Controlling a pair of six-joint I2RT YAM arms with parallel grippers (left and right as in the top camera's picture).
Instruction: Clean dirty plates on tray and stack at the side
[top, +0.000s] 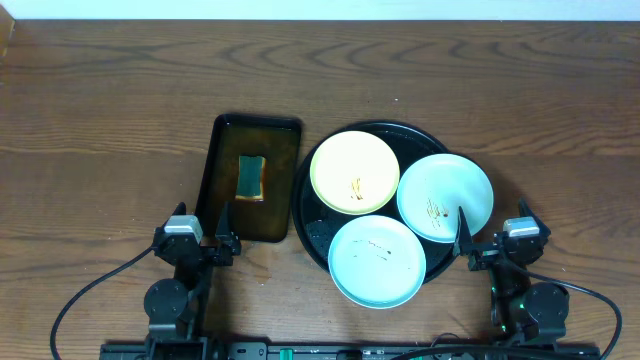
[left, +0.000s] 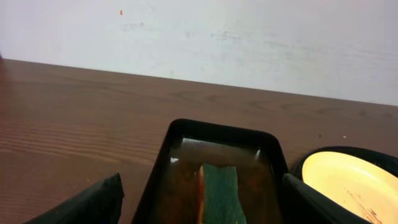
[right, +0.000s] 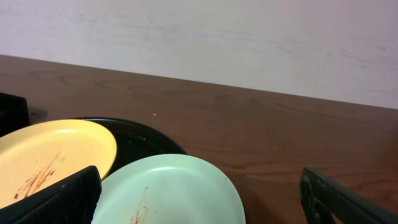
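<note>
Nearest, the left gripper (top: 203, 220) and right gripper (top: 491, 225) are both hanging wide open, empty. Three streaky plates (top: 355, 172) are crowding the black tray (top: 313, 233), mostly hiding it. The brown wood table (top: 100, 120) is running back to a pale wall (right: 199, 37).

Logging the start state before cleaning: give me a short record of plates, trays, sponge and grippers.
plates: yellow plate, right mint plate, front mint plate, all sauce-streaked, on the round black tray
sponge: in the rectangular tray
left gripper: open, empty, by the rectangular tray
right gripper: open, empty, by the right mint plate
stacked aside: none
</note>
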